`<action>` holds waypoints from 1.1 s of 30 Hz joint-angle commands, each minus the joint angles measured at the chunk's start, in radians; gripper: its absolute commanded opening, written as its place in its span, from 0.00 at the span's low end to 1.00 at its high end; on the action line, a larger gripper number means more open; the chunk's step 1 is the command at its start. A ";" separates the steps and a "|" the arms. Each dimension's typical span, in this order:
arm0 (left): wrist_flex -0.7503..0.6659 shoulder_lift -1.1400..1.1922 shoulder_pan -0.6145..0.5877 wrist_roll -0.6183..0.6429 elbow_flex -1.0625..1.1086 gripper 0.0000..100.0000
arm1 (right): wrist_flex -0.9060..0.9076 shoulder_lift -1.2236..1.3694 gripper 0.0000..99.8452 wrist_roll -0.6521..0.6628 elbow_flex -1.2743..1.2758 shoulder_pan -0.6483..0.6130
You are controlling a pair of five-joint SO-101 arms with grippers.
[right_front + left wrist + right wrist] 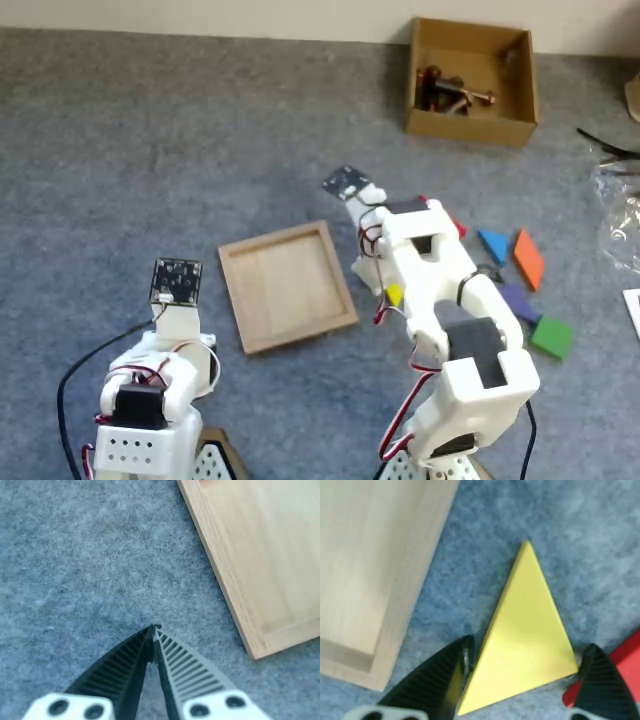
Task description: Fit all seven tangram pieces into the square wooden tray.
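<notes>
Got the left hand [154,630] pressed together over fuzzy grey carpet [75,555] by the smooth wooden tray [225,580], right hand [530,645] spread around a flat yellow triangle [525,625], red piece [626,659] beside.

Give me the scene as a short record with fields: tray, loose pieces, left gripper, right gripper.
tray: square, wooden, no pieces inside
yellow triangle: on the carpet beside the tray
other pieces: blue triangle, orange parallelogram, purple piece, green square, on carpet, apart from the tray
left gripper: shut, over carpet near a tray corner
right gripper: open, straddling the yellow triangle
</notes>
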 commanded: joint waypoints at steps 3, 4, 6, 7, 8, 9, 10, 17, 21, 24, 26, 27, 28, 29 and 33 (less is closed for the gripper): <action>-0.002 -0.007 0.015 0.008 0.019 0.01 | 0.028 0.002 0.32 -0.077 -0.004 -0.019; -0.002 -0.007 0.015 0.008 0.019 0.01 | 0.036 0.002 0.30 -0.095 -0.004 -0.018; -0.002 -0.007 0.015 0.008 0.019 0.01 | 0.065 -0.016 0.29 -0.124 -0.004 -0.018; -0.002 -0.007 0.015 0.008 0.019 0.01 | 0.068 -0.035 0.29 -0.130 -0.001 -0.021; -0.002 -0.007 0.015 0.008 0.019 0.01 | 0.068 -0.054 0.29 -0.137 0.002 -0.024; -0.002 -0.007 0.015 0.008 0.019 0.01 | 0.068 -0.074 0.29 -0.146 0.004 -0.025; -0.002 -0.007 0.015 0.008 0.019 0.01 | 0.068 -0.088 0.29 -0.155 0.004 -0.033; -0.002 -0.007 0.015 0.008 0.019 0.01 | 0.070 -0.081 0.29 -0.216 0.005 -0.039; -0.002 -0.007 0.015 0.008 0.019 0.01 | 0.070 -0.079 0.29 -0.221 0.005 -0.041; -0.002 -0.007 0.015 0.008 0.019 0.01 | 0.068 -0.079 0.29 -0.252 0.005 -0.041; -0.002 -0.007 0.015 0.008 0.019 0.01 | 0.068 -0.079 0.29 -0.259 0.005 -0.039; -0.002 -0.007 0.015 0.008 0.019 0.01 | 0.068 -0.079 0.29 -0.272 0.005 -0.039; -0.002 -0.007 0.015 0.008 0.019 0.01 | 0.068 -0.079 0.29 -0.287 0.005 -0.039; -0.002 -0.007 0.015 0.008 0.019 0.01 | 0.068 -0.079 0.30 -0.301 0.005 -0.039; -0.002 -0.007 0.015 0.008 0.019 0.01 | 0.068 -0.079 0.33 -0.342 0.005 -0.041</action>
